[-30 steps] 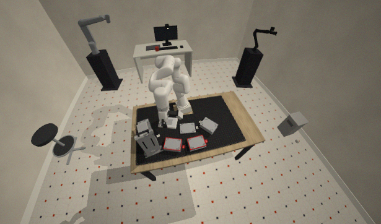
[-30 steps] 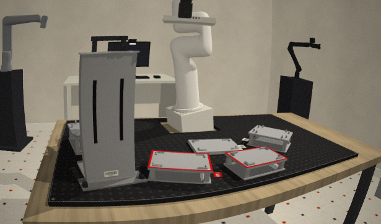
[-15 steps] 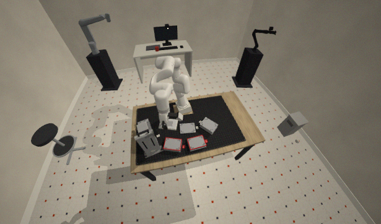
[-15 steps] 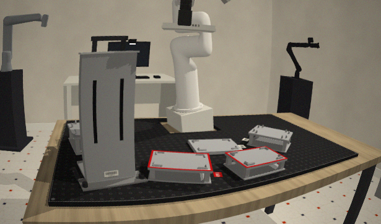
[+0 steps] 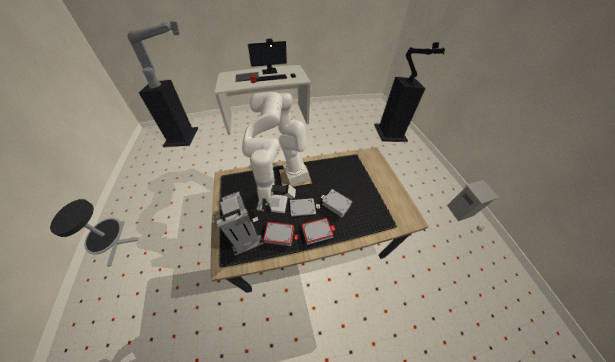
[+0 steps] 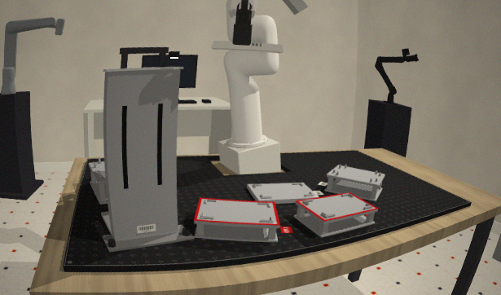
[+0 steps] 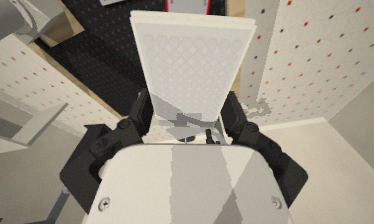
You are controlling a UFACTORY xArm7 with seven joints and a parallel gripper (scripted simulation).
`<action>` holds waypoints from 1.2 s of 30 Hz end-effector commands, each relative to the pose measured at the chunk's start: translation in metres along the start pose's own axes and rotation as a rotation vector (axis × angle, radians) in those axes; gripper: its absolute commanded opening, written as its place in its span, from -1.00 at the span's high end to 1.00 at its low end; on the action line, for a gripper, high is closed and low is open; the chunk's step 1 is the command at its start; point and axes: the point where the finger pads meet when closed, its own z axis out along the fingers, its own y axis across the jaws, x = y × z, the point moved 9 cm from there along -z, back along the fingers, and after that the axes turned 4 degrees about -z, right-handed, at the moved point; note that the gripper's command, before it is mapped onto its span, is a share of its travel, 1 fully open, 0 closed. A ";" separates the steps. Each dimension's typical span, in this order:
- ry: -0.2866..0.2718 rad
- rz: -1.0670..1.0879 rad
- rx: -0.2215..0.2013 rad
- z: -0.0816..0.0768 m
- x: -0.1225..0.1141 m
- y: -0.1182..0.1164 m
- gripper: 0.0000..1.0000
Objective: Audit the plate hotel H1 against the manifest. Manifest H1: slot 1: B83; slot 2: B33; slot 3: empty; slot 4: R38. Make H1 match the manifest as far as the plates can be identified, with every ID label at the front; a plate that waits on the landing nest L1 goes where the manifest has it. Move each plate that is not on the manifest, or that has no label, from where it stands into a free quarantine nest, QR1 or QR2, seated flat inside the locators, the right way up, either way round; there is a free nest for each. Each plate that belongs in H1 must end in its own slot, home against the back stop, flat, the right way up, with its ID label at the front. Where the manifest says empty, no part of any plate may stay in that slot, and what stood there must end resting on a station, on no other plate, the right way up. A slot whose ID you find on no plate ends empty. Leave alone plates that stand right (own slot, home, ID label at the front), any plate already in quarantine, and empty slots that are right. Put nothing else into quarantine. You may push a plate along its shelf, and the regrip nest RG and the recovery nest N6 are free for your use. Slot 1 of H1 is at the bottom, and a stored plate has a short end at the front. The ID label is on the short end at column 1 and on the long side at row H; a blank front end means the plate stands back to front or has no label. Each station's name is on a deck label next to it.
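Observation:
My gripper (image 7: pixel 188 99) is shut on a white well plate (image 7: pixel 193 65), gripping its long sides near one short end. The wrist view shows the face with the wells; I see no label on it. In the exterior view the plate (image 6: pixel 247 46) hangs level, high above the deck, under the gripper (image 6: pixel 242 28) and in front of the arm. In the top view it shows as a pale block (image 5: pixel 278 203) just left of the flat nest. The grey plate hotel H1 (image 6: pixel 141 159) stands at the deck's front left, also in the top view (image 5: pixel 238 227); its slots are hidden from both.
Two red-edged quarantine nests (image 6: pixel 236 212) (image 6: pixel 335 205) sit at the front, tops bare. A flat nest (image 6: pixel 279 191) and a raised nest (image 6: pixel 355 179) lie behind them. Another nest (image 6: pixel 96 179) stands behind the hotel. The arm's base (image 6: pixel 249 156) is at the back.

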 end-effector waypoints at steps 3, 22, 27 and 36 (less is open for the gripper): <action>-0.001 0.000 -0.005 0.010 0.000 0.000 1.00; -0.001 0.000 -0.005 0.038 0.000 0.001 1.00; -0.001 0.000 -0.005 0.043 0.000 0.001 1.00; -0.001 0.000 -0.005 0.058 0.000 0.001 1.00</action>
